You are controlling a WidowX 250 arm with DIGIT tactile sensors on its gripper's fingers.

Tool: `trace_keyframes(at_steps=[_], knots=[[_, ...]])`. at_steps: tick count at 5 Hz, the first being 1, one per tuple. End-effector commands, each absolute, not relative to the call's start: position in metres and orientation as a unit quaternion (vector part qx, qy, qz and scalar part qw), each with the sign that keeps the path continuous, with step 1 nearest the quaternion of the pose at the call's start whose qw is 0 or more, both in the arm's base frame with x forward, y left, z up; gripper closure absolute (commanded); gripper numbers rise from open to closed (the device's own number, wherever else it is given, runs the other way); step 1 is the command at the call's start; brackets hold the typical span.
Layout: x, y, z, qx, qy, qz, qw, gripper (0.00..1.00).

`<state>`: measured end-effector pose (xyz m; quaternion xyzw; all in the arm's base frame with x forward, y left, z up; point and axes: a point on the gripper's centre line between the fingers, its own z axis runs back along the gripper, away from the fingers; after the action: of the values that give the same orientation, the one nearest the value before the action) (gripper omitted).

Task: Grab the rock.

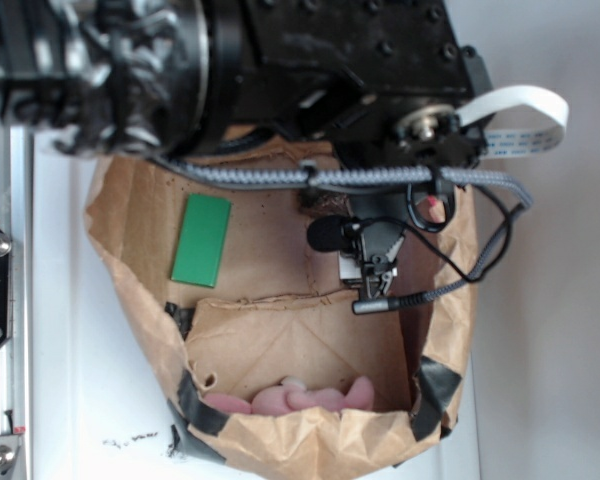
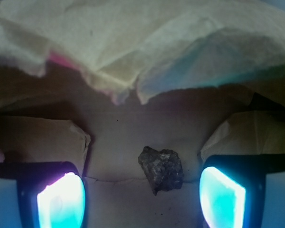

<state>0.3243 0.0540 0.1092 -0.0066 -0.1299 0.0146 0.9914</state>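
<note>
In the wrist view the rock (image 2: 161,168), a small jagged dark grey-brown lump, lies on brown paper across a fold line. My gripper (image 2: 142,197) is open, and its two glowing cyan pads (image 2: 61,202) stand wide apart on either side of the rock. The rock sits nearer the right pad and touches neither. In the exterior view the black arm (image 1: 360,80) and its wrist camera (image 1: 375,262) hang over the paper and partly hide the rock.
A flat green block (image 1: 201,240) lies on the paper to the left of the arm. A pink soft thing (image 1: 300,400) rests against the crumpled, taped paper rim (image 1: 310,445) at the front. A metal rail (image 1: 5,250) runs along the left side.
</note>
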Motion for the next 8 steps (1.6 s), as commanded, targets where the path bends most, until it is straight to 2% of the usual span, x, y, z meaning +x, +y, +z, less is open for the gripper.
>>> trace_keyframes(at_steps=[1, 3, 5, 6, 7, 8], knots=[[0.326, 0.056, 0.092, 0.018, -0.16, 0.006, 0.987, 0.0], [0.318, 0.054, 0.077, 0.024, -0.179, -0.01, 0.983, 0.0], [0.325, 0.053, 0.072, 0.024, -0.177, -0.011, 0.984, 0.0], [0.334, 0.05, 0.057, 0.045, -0.186, -0.005, 0.981, 0.0], [0.341, 0.048, 0.05, 0.05, -0.192, -0.004, 0.98, 0.0], [0.336, 0.042, 0.04, 0.049, -0.203, -0.031, 0.977, 0.0]])
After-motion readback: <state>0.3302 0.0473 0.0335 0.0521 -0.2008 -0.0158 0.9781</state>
